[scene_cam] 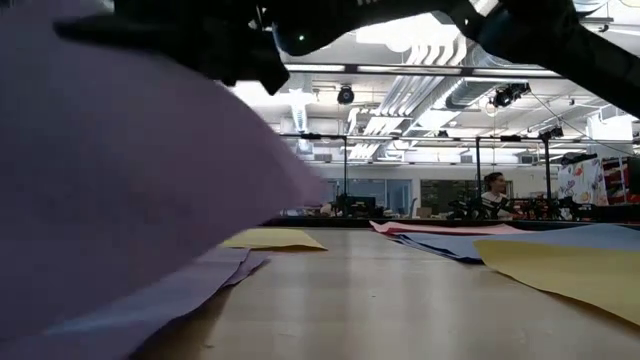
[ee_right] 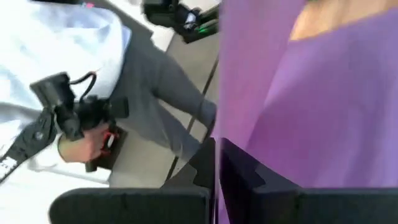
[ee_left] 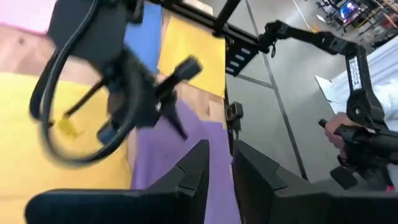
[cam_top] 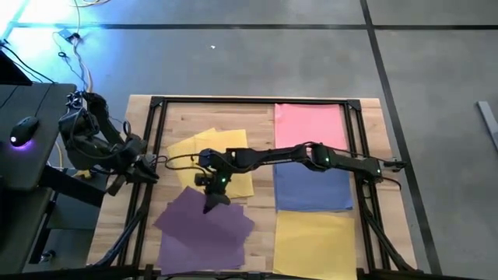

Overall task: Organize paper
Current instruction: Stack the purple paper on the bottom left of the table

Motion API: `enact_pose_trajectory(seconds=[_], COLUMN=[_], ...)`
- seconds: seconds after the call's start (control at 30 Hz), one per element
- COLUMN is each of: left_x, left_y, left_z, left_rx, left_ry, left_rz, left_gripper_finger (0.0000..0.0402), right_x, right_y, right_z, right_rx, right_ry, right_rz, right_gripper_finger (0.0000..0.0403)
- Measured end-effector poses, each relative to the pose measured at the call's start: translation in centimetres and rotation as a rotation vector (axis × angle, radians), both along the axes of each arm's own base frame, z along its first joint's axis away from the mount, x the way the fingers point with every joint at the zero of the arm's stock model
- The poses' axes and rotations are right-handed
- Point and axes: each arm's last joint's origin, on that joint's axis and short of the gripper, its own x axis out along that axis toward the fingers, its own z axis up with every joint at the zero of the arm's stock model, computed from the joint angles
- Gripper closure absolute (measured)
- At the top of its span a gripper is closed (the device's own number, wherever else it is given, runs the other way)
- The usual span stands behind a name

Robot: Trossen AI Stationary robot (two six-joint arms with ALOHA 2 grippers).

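My right gripper [cam_top: 212, 202] reaches from the table's right side across to the near left and is shut on a purple sheet of paper [scene_cam: 120, 180], whose raised part fills the left of the low view. A second purple sheet [scene_cam: 190, 290] lies flat beneath it. A yellow sheet [cam_top: 210, 159] lies flat just beyond them. On the right lie a pink sheet [cam_top: 310, 123], a blue sheet [cam_top: 311, 188] and a yellow sheet [cam_top: 315, 245] in a row. My left gripper [cam_top: 148, 167] waits at the table's left edge, its fingers [ee_left: 193, 171] slightly apart with nothing between them. My right gripper pinches the purple sheet's far edge [ee_right: 235, 140] between its two shut fingers. The fingers point toward the table's near side, slanting slightly down. That edge is lifted off the table, and the sheet slopes down from the gripper [scene_cam: 230, 50] to its near part, which rests on the paper below.
A black metal frame [cam_top: 159, 132] runs around the wooden tabletop [cam_top: 261, 194]. A dark side desk with a mouse [cam_top: 25, 128] stands left of the table. A person's hand [ee_right: 71, 146] holding a control handle shows beyond the near edge.
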Motion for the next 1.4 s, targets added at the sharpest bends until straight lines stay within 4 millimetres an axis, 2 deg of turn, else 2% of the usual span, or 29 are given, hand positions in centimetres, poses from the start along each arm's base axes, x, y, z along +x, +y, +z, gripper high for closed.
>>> enact_pose_trajectory(seconds=[0.17,0.37,0.43,0.5,0.7,0.8,0.93,1.07,1.2,1.4], left_x=[-0.1,0.0,0.1,0.2,0.4,0.7,1.2,1.9,2.6,3.5], left_y=[-0.1,-0.2,-0.4,-0.6,-1.2,-1.7,-2.6,-3.7,-4.7,-5.3], left_z=[-0.1,-0.2,-0.3,-0.5,-1.4,-1.6,-1.8,-2.6,-5.4,-9.2], left_rx=[-0.074,-0.111,-0.115,-0.118,-0.119,-0.112,-0.105,-0.112,-0.086,0.025], left_ry=[0.061,0.089,0.105,0.135,0.265,0.298,0.313,0.340,0.384,0.403], left_rz=[-0.005,0.027,0.039,0.060,0.083,0.071,0.066,0.089,0.156,0.255], left_gripper_finger=[0.0351,0.0351,0.0351,0.0351,0.0351,0.0350,0.0338,0.0304,0.0245,0.0162], right_x=[0.2,0.3,0.3,0.3,0.4,0.2,0.5,0.5,0.5,0.1], right_y=[0.7,0.7,0.5,0.6,2.6,3.2,2.9,2.2,2.3,3.7], right_z=[0.2,-2.2,-2.4,-2.3,-1.7,-1.7,-1.1,-1.0,-1.2,-1.5], right_rx=[-0.145,-0.458,-0.505,-0.534,-0.513,-0.522,-0.502,-0.527,-0.499,-0.504], right_ry=[-0.125,-0.194,-0.230,-0.274,-0.425,-0.433,-0.413,-0.361,-0.288,-0.229], right_rz=[-0.032,-0.127,-0.111,-0.087,0.011,0.041,-0.007,-0.064,-0.115,-0.114], right_gripper_finger=[0.0403,0.0403,0.0403,0.0403,0.0403,0.0403,0.0403,0.0403,0.0403,0.0403])
